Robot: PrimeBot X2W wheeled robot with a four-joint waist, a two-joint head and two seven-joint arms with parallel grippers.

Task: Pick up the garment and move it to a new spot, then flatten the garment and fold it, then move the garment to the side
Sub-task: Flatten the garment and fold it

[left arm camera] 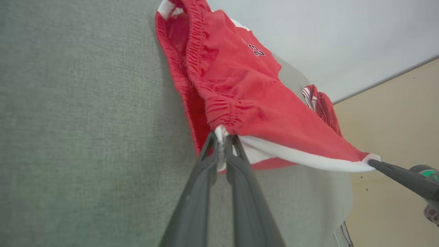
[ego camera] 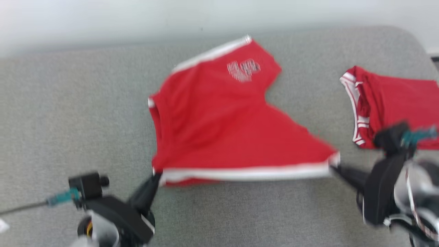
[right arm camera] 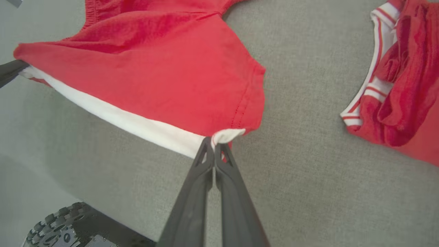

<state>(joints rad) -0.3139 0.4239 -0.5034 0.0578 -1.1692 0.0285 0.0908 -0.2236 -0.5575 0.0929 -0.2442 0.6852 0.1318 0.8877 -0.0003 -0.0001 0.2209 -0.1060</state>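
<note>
The garment (ego camera: 219, 120) is a pair of red shorts with white side stripes and a small white print, spread over the grey cushion (ego camera: 68, 103). My left gripper (ego camera: 156, 175) is shut on its near left corner, at the waistband end (left arm camera: 221, 132). My right gripper (ego camera: 332, 167) is shut on the near right corner, at the leg hem (right arm camera: 219, 136). The white-striped edge (ego camera: 247, 173) is stretched taut between the two grippers, lifted a little off the cushion. The far leg with the print (ego camera: 244, 70) lies on the cushion.
A second red garment with white trim (ego camera: 384, 103) lies bunched at the right edge of the cushion, close beside my right arm. A pale wall (ego camera: 137, 17) runs behind the cushion. Bare grey fabric lies to the left and in front.
</note>
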